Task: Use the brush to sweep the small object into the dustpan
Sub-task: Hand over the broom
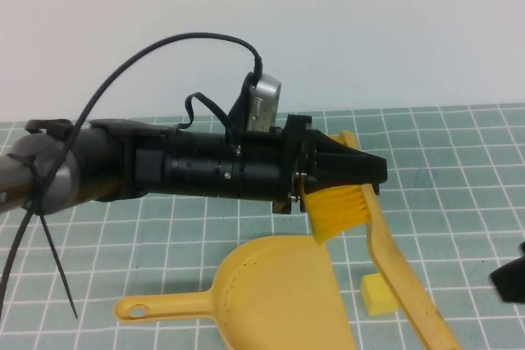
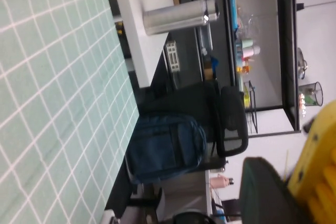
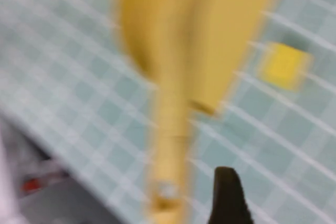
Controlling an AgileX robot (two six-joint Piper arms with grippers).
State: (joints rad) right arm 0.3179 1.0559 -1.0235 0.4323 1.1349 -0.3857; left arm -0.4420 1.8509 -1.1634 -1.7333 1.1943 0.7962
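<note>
The left pincer point(image 1: 349, 168) reaches across the middle of the high view, held above the green-gridded bench point(image 1: 459, 178), and its black fingers are clamped on the brush point(image 1: 385, 243) near the head. The brush hangs tilted: its orange-yellow bristles point(image 1: 335, 211) point down toward the bench, their tips just over the far rim of the dustpan point(image 1: 279, 293), while the tan-yellow handle slants down toward the near edge on the robot's right. In the left wrist view only a corner of the yellow brush point(image 2: 317, 166) shows beside a dark finger, with the bench point(image 2: 47, 93) running away from the camera.

The dustpan lies flat near the front edge of the bench, its wide mouth open toward the robot's right and its long handle (with the hang hole) point(image 1: 135, 310) pointing to the robot's left. The small object point(image 1: 379, 294), a pale-yellow cube, sits on the bench just outside the dustpan's mouth, between the pan's lip and the brush handle; it seems to stand apart from both, though the handle crosses very close beside it.

The right pincer point(image 1: 513, 278) is only a dark sliver at the right edge of the high view, high over the bench and well apart from the cube. Its wrist view is smeared, showing the cube point(image 3: 285, 65), the dustpan point(image 3: 173, 19) and one dark fingertip point(image 3: 227, 195), so I cannot tell whether its fingers are apart or together.
</note>
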